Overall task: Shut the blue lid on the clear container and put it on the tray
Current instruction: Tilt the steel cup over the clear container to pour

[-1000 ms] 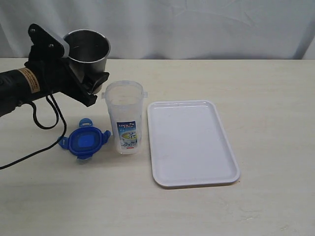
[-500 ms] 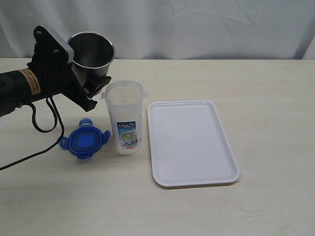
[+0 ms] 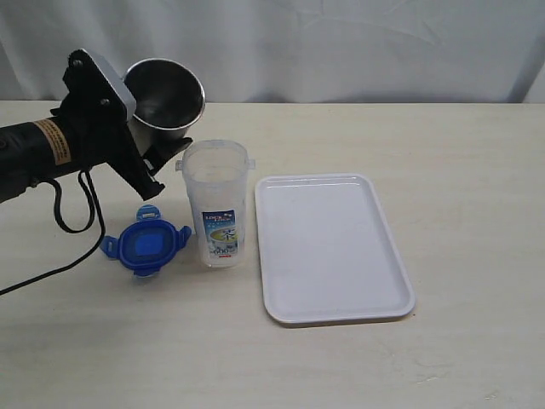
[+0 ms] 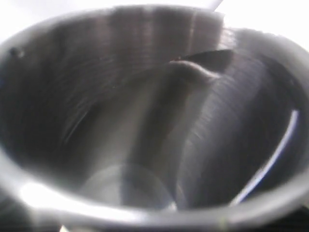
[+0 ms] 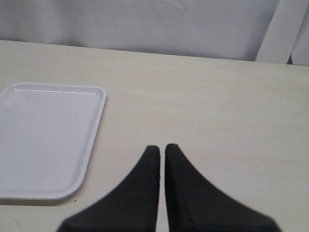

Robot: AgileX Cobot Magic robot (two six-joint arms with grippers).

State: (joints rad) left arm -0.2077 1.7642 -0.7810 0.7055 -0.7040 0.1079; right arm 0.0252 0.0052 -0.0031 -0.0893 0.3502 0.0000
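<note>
The clear container (image 3: 218,204) stands upright and open on the table, its printed label facing front. Flat on the table to its left lies the blue lid (image 3: 146,245). Right of the container is the empty white tray (image 3: 332,247), whose right part also shows as the tray (image 5: 43,140) in the right wrist view. My left gripper (image 3: 163,143) is shut on a steel cup (image 3: 166,98), held tilted above and behind-left of the container's mouth; the cup's inside (image 4: 145,121) fills the left wrist view. Over bare table my right gripper (image 5: 161,147) is shut and holds nothing.
A black cable (image 3: 72,217) hangs from the left arm and loops onto the table left of the lid. A white curtain (image 3: 341,43) runs behind the table's far edge. The right arm does not show in the exterior view.
The left gripper has carried the steel cup slightly right and tipped its mouth further toward the container. Lid, container and tray have not moved.
</note>
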